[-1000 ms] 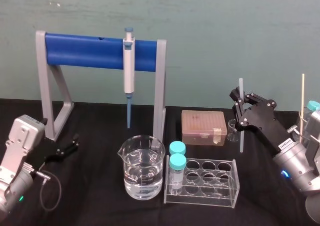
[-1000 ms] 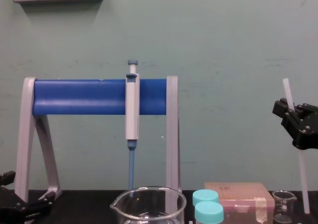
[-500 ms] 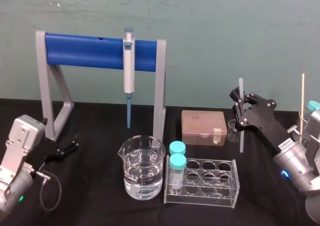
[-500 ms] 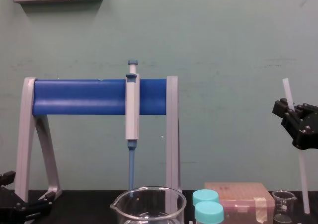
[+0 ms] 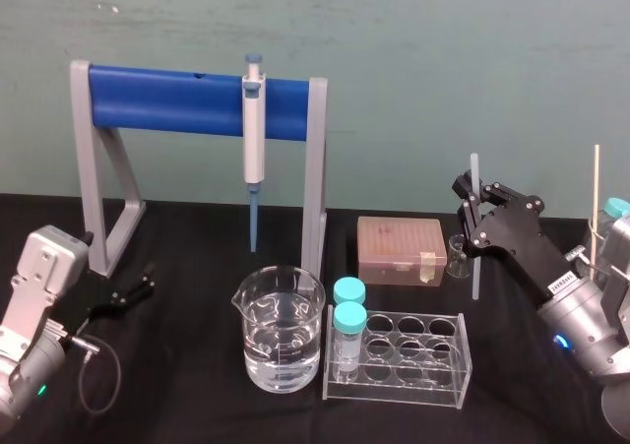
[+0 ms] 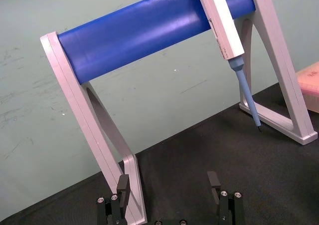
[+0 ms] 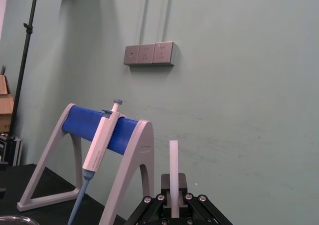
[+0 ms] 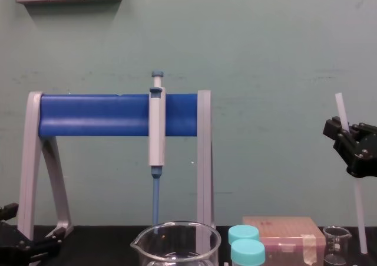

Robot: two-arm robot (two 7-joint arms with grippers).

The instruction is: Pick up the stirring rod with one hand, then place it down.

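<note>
The right gripper point(image 5: 473, 215) is up over the right side of the black table point(image 5: 197, 395), its arm coming in from the lower right, and its black jointed fingers are clamped on the stirring rod point(image 5: 474, 272). The rod stands nearly upright with a slight tilt. A short length sticks out above the fingers and a longer length hangs below them. In the right wrist view the rod point(image 7: 173, 170) rises straight up from between the closed fingers of the gripper point(image 7: 173, 207), pinched from both sides. In the chest view the gripper point(image 8: 349, 143) holds the rod point(image 8: 359, 213) well above the tabletop, and the rod's lower end reaches down just beside the small beaker point(image 8: 336, 245); it is not possible to tell whether that end touches the table. From the head view the small beaker point(image 5: 457, 256) sits between the rod and the pink tip box point(image 5: 401, 249). In front of these stand a clear tube rack point(image 5: 394, 387) holding two teal-capped vials point(image 5: 348, 318) and a large beaker point(image 5: 279, 331) partly filled with clear liquid. Behind them a grey stand with a blue bar point(image 5: 167, 99) carries a hanging pipette point(image 5: 254, 139). The left gripper point(image 5: 138, 289) rests low at the left side of the table near the foot of the stand. In the left wrist view the fingers of that gripper point(image 6: 168, 182) are spread apart with nothing between them.
</note>
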